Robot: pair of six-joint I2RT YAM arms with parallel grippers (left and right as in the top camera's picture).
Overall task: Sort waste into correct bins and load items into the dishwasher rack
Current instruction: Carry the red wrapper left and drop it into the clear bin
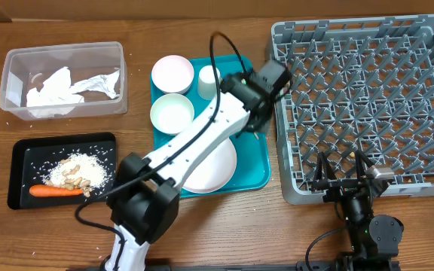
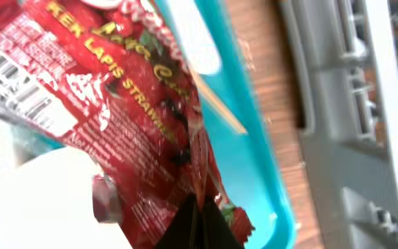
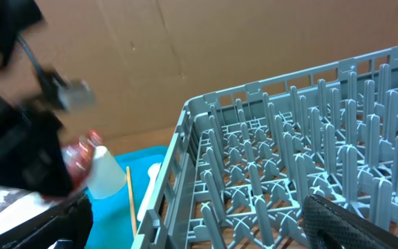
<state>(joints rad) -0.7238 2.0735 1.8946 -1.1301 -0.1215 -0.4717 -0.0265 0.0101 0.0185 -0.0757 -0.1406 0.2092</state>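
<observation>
Overhead, the left gripper [image 1: 256, 124] hangs over the teal tray's [image 1: 256, 175] right edge beside the grey dishwasher rack [image 1: 368, 75]; its wrist camera shows the jaws pinched on the red wrapper [image 2: 116, 104] above that tray; the right wrist view shows the right gripper [image 3: 195, 214] spread wide at the rack's rim.

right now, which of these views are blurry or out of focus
Overhead: sharp, evenly lit, the dishwasher rack crisp. Left wrist: the red wrapper covers about the left half of the frame, fairly sharp, its print readable, the background smeared. Right wrist: rack pegs fairly clear, the left arm a dark blur at the left edge.
</observation>
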